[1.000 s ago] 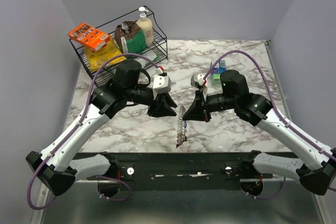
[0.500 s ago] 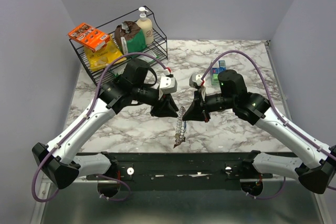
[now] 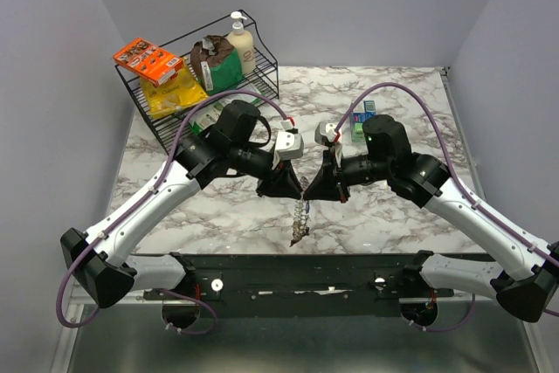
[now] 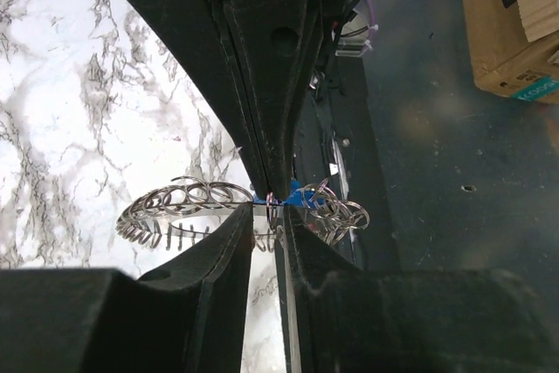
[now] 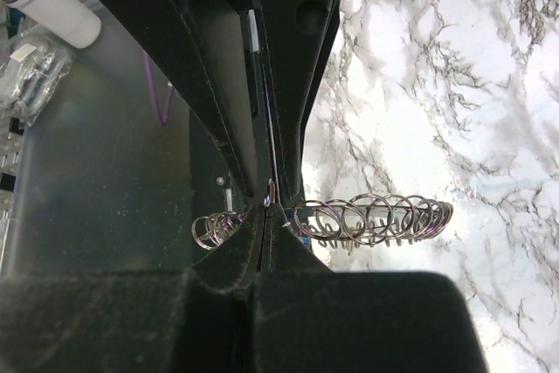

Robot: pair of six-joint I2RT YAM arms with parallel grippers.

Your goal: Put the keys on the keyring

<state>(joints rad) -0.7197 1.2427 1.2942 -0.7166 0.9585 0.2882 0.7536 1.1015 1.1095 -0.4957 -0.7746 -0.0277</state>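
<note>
The keyring, a long loop of linked silver rings, hangs over the marble table between both grippers. My right gripper is shut on its top; in the right wrist view the pads press together on the keyring. My left gripper faces it from the left, open by a narrow gap, with its fingertips on either side of the keyring wire. A small blue piece shows among the rings; I cannot tell whether it is one of the keys. No other keys are visible.
A black wire rack at the back left holds an orange box, a yellow bag, a lotion bottle and other packets. A small green-blue box lies behind the right arm. The table's front edge is just below the keyring.
My left gripper has moved right, up to the keyring and the right gripper, and its jaws have narrowed. The right arm and the keyring have stayed in place.
</note>
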